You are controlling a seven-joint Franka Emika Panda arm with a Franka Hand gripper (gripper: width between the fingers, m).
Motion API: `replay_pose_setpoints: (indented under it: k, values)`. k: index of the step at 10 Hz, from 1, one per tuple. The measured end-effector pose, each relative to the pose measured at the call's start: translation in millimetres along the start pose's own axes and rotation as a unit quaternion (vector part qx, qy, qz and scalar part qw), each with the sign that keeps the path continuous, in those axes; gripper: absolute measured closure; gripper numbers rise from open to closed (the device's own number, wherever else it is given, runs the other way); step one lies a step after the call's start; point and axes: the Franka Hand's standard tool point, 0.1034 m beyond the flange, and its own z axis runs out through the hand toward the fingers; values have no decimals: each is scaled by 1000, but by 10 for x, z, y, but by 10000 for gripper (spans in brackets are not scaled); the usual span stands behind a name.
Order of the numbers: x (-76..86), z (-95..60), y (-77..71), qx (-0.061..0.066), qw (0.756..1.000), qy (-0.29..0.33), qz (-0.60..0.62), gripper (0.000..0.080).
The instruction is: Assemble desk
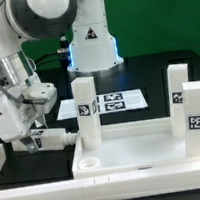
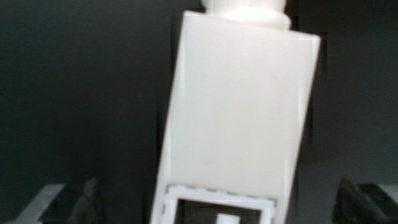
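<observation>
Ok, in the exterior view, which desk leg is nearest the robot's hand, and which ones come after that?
1. The lying leg, right at the open hand, on the exterior view's left.
2. The left upright leg, standing in the desk top.
3. The back right leg and front right leg, far across on the exterior view's right; too close to call.

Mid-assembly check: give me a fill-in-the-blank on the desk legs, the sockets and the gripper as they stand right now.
1. ___ upright legs stand in the desk top.
2. The corner socket nearest the camera on the exterior view's left is ___.
3. The gripper has its jaws ___, with the loose leg lying between its fingers.

Missing words: three; empty; open
</observation>
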Motion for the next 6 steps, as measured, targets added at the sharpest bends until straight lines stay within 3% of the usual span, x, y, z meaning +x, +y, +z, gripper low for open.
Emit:
replay_pose_setpoints:
  k: [1,2,3,4,5,6]
  values:
    - [6,2,5,0,1000,0,1,150]
    - [5,3,7,0,1000,0,1,277]
    - [5,4,8,-1,1000,0,1,277]
    - [5,5,10,-1,1000,0,1,428]
    - [5,5,11,-1,1000,0,1,521]
    - [10,3,12,-1,1000,0,1,521]
